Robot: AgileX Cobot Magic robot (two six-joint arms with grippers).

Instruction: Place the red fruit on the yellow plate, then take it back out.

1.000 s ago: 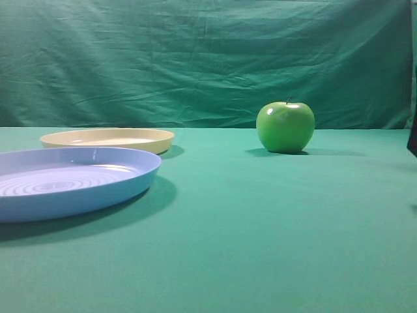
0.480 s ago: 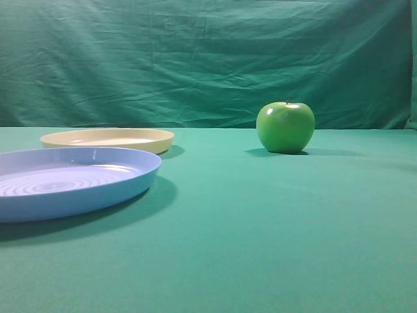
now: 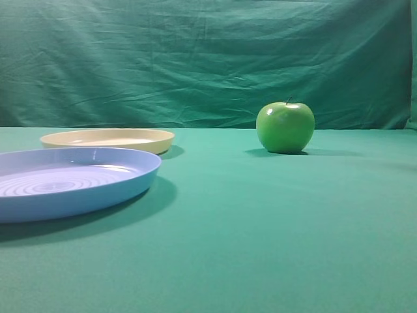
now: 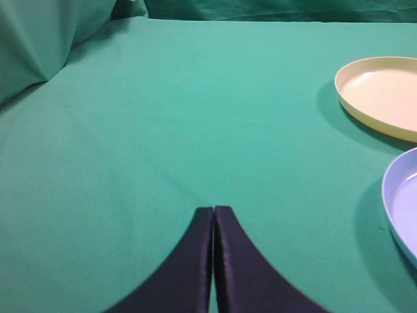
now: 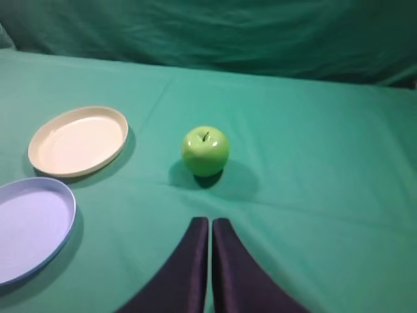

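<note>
A soft green cloth (image 3: 273, 248) covers the whole flat table top. It looks smooth, with only a few faint folds. Behind the table hangs a darker green cloth curtain (image 3: 195, 59) full of wrinkles and creases. It fills the back like a wall. The light is gentle and even, and it makes soft dark shadows on the cloth.

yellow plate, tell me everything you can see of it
The yellow plate is a shallow round dish, pale cream-yellow, smooth like plastic, with a low raised rim. It lies flat and right way up on the green cloth with nothing in it. The blue plate lies nearer the camera, close by, with a gap between them in both wrist views. The green apple stands apart to its right. Neither gripper touches it.
</note>
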